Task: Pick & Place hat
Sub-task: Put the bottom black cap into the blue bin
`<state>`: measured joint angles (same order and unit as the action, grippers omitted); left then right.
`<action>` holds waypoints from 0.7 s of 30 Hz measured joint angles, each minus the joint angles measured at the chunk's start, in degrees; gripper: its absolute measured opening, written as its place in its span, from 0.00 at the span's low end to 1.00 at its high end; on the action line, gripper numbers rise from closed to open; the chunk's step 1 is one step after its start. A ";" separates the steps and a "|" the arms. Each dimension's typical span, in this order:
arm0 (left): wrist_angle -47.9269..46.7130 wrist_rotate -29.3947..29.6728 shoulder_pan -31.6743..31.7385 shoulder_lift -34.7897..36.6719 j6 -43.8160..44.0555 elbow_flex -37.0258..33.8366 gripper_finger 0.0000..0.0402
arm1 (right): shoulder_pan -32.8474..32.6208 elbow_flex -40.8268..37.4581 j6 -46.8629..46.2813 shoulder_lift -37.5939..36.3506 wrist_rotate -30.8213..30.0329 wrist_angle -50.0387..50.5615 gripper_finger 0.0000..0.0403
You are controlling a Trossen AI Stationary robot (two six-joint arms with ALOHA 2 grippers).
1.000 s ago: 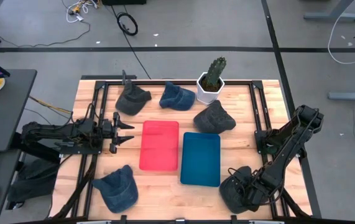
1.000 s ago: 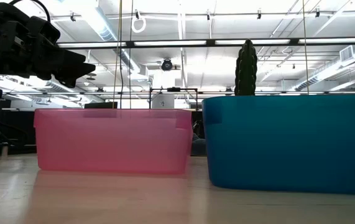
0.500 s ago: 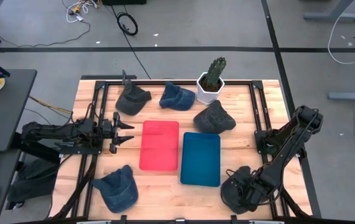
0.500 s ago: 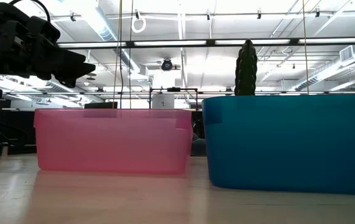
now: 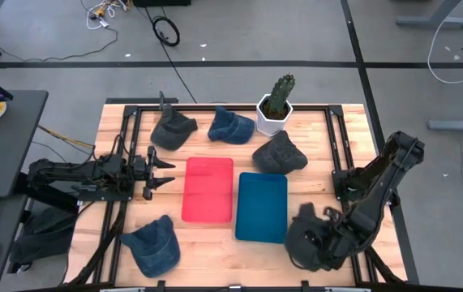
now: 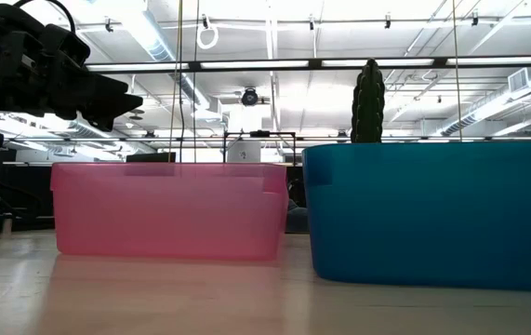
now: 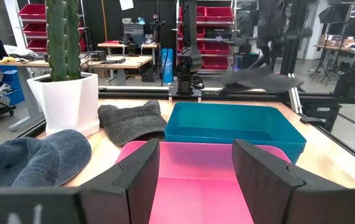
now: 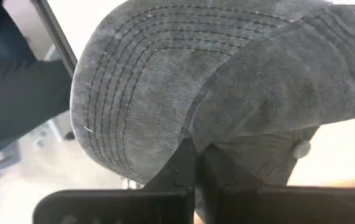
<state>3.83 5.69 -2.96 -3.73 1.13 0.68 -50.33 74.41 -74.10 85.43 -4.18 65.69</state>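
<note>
Jaws of right gripper (image 8: 194, 163) on faded grey stitched hat (image 8: 227, 81).

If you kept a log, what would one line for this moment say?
right gripper: shut on dark grey hat, near table's front right corner | left gripper: open, waiting beside pink bin | teal bin: no hat inside

Looking straight down, you see your right gripper (image 5: 319, 243) clamped on a dark grey hat (image 5: 304, 242) just beside the blue bin (image 5: 262, 207). Your left gripper (image 5: 164, 172) waits with fingers spread beside the red bin (image 5: 208, 189).
</note>
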 joint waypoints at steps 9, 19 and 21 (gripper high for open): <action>-0.01 0.00 0.00 0.00 0.00 0.00 0.51 | 12.68 9.25 32.00 -0.04 -11.20 0.55 0.00; 0.00 -0.04 0.00 -0.02 0.02 0.00 0.51 | 25.37 9.18 57.32 2.58 -6.62 -5.89 0.00; -0.01 0.04 0.00 0.00 0.00 0.00 0.51 | 26.51 8.74 60.61 4.00 -5.57 -5.18 0.00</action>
<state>3.82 5.74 -2.96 -3.73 1.13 0.68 -23.82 83.15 -13.48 89.42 -9.75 60.52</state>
